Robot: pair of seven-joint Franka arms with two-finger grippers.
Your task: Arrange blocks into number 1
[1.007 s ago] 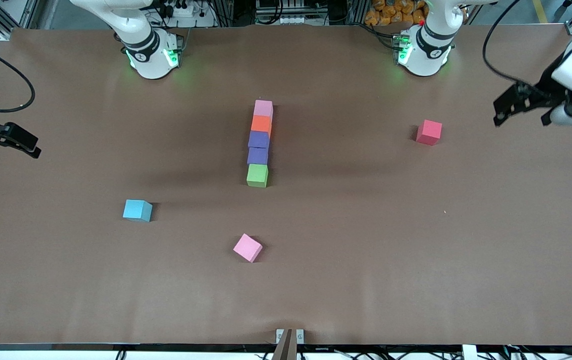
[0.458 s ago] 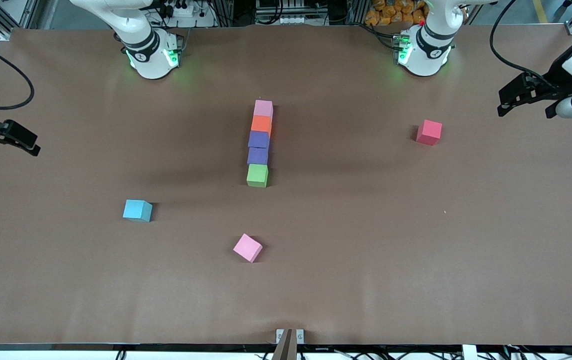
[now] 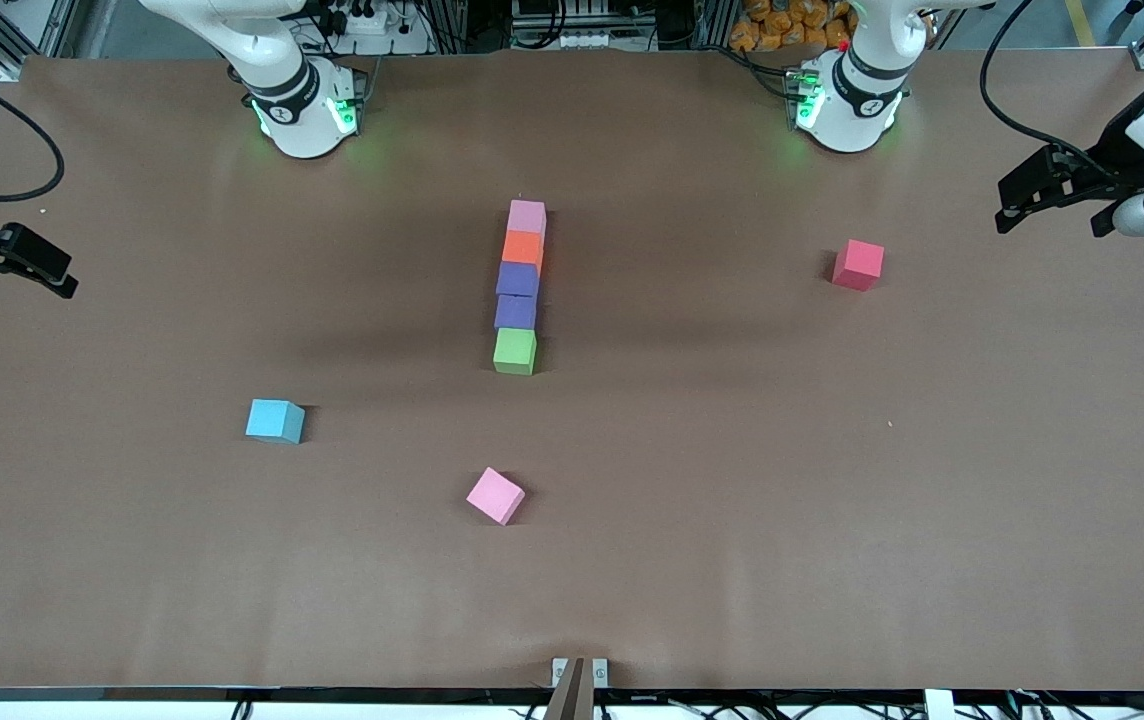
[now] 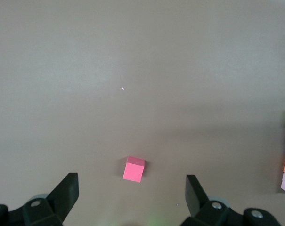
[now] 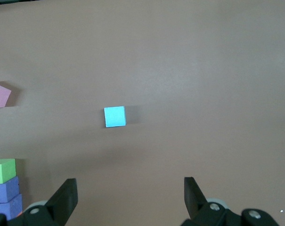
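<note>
five-block line [image 3: 519,287] on table [image 3: 832,480], no readable writing

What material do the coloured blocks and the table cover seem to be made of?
Blocks, such as the green block and the cyan block: probably foam or painted wood, with matte, glare-free faces. Table cover: looks like brown paper or thin sheet, matte, with faint wrinkles.

Even, bright overhead light, soft faint shadows, sharp focus, no glare.
</note>
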